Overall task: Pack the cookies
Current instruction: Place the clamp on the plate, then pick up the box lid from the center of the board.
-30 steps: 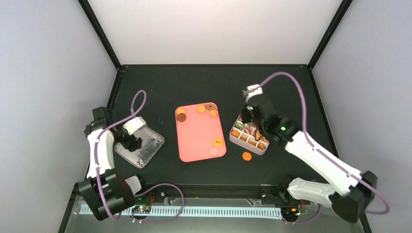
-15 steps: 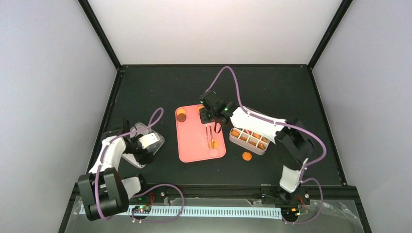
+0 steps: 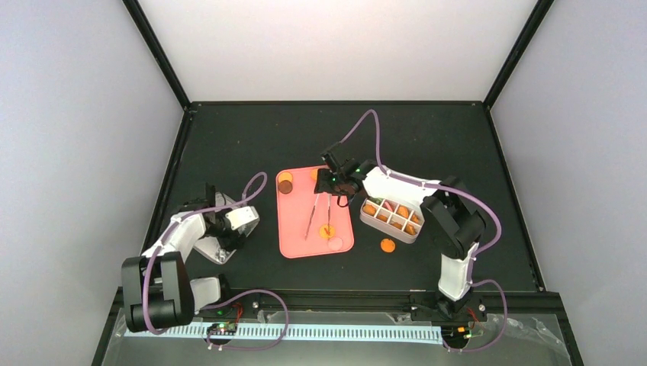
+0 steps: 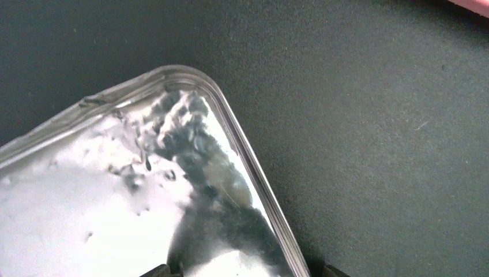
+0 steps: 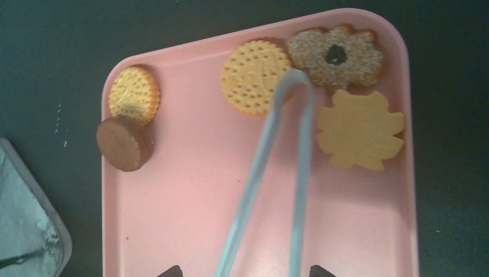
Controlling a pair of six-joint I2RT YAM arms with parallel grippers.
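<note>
The cookies lie on a pink tray [image 3: 294,221]: an orange and a brown one [image 3: 284,183] at its far left, and an orange one [image 3: 326,232] near the front. The right wrist view shows two round yellow cookies [image 5: 255,77], a brown one [image 5: 123,143] and two flower-shaped ones [image 5: 359,130]. More cookies fill a divided box [image 3: 391,216], and one orange cookie [image 3: 387,245] lies loose on the table. My right gripper [image 3: 329,197] [image 5: 245,271] is open, its fingers astride the spread tongs [image 5: 297,173] lying on the tray. My left gripper [image 3: 227,226] [image 4: 245,272] is open over a clear lid [image 4: 115,219].
The clear plastic lid [image 3: 221,232] lies left of the tray on the black table [image 3: 252,137]. Its corner shows at the lower left of the right wrist view [image 5: 29,231]. Grey walls close in the table at the back and both sides.
My right arm swung from the divided box to the pink tray with the tongs, whose legs have now spread apart on the tray. My left gripper shifted right along the lid.
</note>
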